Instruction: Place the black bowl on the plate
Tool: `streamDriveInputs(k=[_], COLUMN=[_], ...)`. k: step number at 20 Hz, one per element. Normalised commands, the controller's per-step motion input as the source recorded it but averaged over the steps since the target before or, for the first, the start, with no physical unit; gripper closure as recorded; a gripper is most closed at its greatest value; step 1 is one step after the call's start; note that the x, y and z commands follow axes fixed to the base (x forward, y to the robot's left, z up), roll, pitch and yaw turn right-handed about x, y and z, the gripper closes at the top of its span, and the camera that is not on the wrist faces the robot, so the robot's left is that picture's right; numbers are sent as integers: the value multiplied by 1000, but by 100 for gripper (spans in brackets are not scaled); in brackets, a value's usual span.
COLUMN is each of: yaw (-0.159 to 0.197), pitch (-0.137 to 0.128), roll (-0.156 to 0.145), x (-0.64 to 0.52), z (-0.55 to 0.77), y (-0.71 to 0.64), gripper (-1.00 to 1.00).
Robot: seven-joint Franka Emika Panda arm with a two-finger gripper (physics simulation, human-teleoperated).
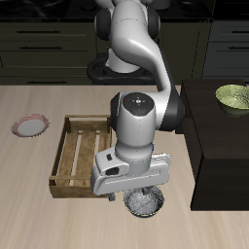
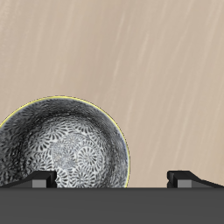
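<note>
While pincer (image 1: 143, 191) hangs directly over black bowl (image 1: 145, 201), step in hand judged as approach-to-grasp; nothing lifted yet. Bowl (image 2: 61, 144) seen just below and partly between fingertips (image 2: 39, 181), offset toward one finger. Jaws held wide, fingertips well apart, nothing gripped or touched as far as can be told. Plate (image 1: 30, 125) sits well apart from pincer, beyond wooden tray (image 1: 78, 154), farther back on table (image 1: 29, 204). Next move likely: descent so one finger drops inside rim, closure on wall, lift, carry over tray to plate.
</note>
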Motion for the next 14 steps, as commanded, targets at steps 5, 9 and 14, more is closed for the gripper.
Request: streamDriveInputs(k=[5, 9, 14], yaw=[13, 3, 7], pitch=[17, 16, 22], roll=[-10, -16, 12], x=[56, 70, -19], z=[-133, -63, -184], y=[-27, -83, 66], gripper=[-100, -100, -100])
